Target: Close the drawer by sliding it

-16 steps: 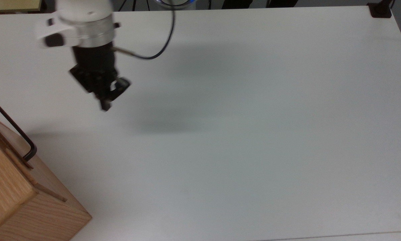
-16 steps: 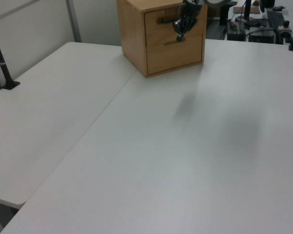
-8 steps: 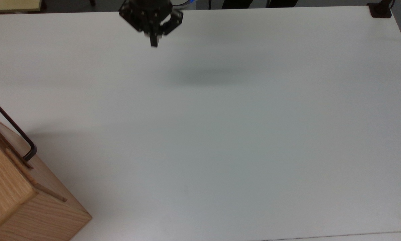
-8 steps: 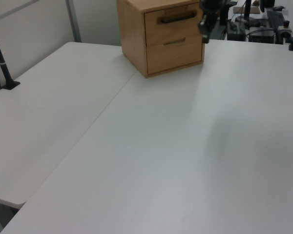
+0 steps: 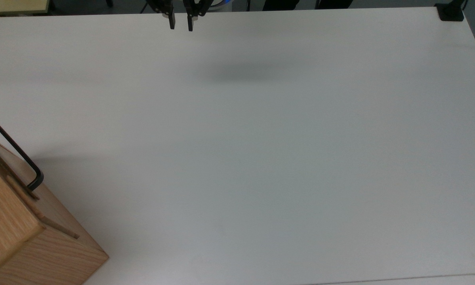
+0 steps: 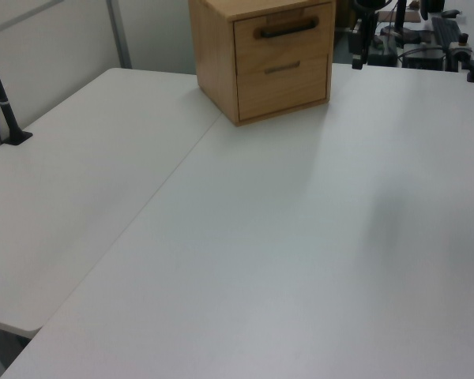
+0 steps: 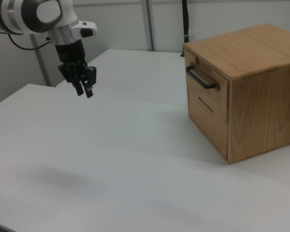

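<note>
Claw [image 7: 85, 90] hung above the table [image 5: 261, 158] with fingers [image 5: 171, 21] narrowly parted, gripping nothing — well apart from the drawer [image 7: 201, 87]. Farther off, sat pushed nearly flush into the cabinet [image 7: 251, 92], black handle [image 6: 285, 29] jutting out. Risked little now — perhaps a leftover sliver of gap, should the front not have seated fully.

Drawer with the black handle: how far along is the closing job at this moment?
Done, by the look of it: the drawer sits flush in the wooden cabinet, its black handle facing the table. In hand: nothing; the claw is open and hangs near the table's far edge in the top view, far from the drawer. Left: apparently nothing.
</note>
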Tool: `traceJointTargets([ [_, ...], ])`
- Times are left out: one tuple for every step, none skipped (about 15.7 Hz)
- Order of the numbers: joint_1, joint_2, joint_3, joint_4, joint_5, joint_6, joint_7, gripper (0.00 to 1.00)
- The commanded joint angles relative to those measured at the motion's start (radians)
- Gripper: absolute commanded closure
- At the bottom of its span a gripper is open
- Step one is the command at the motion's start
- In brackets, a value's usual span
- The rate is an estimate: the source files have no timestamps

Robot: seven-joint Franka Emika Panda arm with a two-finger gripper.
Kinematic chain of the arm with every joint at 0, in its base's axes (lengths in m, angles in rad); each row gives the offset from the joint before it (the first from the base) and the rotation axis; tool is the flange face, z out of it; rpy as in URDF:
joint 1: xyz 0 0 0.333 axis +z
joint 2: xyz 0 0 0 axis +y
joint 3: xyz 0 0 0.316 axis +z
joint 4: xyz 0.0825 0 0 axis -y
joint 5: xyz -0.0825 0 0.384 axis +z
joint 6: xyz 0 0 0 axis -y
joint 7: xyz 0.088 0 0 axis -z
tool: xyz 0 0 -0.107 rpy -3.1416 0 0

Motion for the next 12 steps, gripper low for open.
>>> traceJointTargets([
  [0.000,-0.017,-0.006,-0.030,0.015,0.006,-0.018,0.00],
  [0.000,-0.017,-0.006,-0.031,0.015,0.006,-0.015,0.00],
  [0.000,-0.017,-0.006,-0.031,0.015,0.004,-0.015,0.00],
  [-0.001,-0.017,-0.006,-0.030,0.012,0.004,-0.015,0.00],
  [-0.001,-0.017,-0.006,-0.028,0.012,0.004,-0.015,0.00],
  [-0.001,-0.017,-0.008,-0.027,0.012,0.004,-0.015,0.00],
  [-0.001,-0.017,-0.008,-0.024,0.012,0.004,-0.016,0.00],
  [-0.001,-0.017,-0.008,-0.023,0.012,0.006,-0.016,0.00],
  [-0.001,-0.017,-0.008,-0.023,0.012,0.004,-0.016,0.00],
  [-0.001,-0.017,-0.008,-0.023,0.012,0.004,-0.016,0.00],
  [-0.001,-0.017,-0.008,-0.023,0.012,0.004,-0.016,0.00],
  [-0.001,-0.017,-0.008,-0.023,0.012,0.004,-0.016,0.00],
])
